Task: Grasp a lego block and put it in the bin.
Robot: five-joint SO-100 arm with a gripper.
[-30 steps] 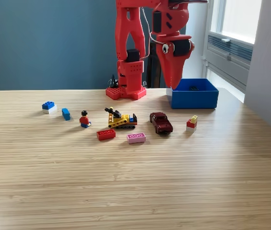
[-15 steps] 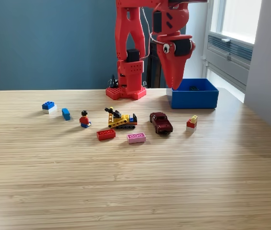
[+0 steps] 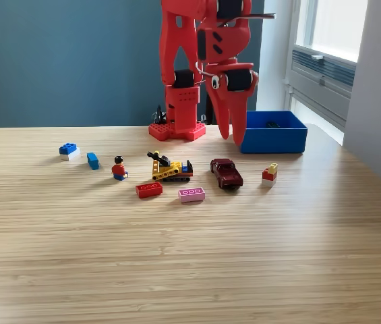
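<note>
The red arm's gripper (image 3: 231, 140) hangs above the table, just off the left wall of the blue bin (image 3: 273, 138) in the exterior view. Its two fingers point down with a narrow gap and nothing between them. A small dark piece (image 3: 271, 123) lies inside the bin. Loose lego blocks sit on the wooden table: a red brick (image 3: 149, 190), a pink brick (image 3: 191, 194), a blue brick (image 3: 93, 160), a blue-on-white block (image 3: 69, 150) and a red, yellow and white stack (image 3: 270, 173).
A minifigure (image 3: 119, 168), a yellow tracked vehicle (image 3: 170, 167) and a dark red toy car (image 3: 226, 173) stand among the bricks. The arm's red base (image 3: 177, 129) sits at the back of the table. A window and white wall are on the exterior view's right.
The gripper has swung from over the bin's left corner toward the exterior view's left and opened, so its two fingers now show apart.
</note>
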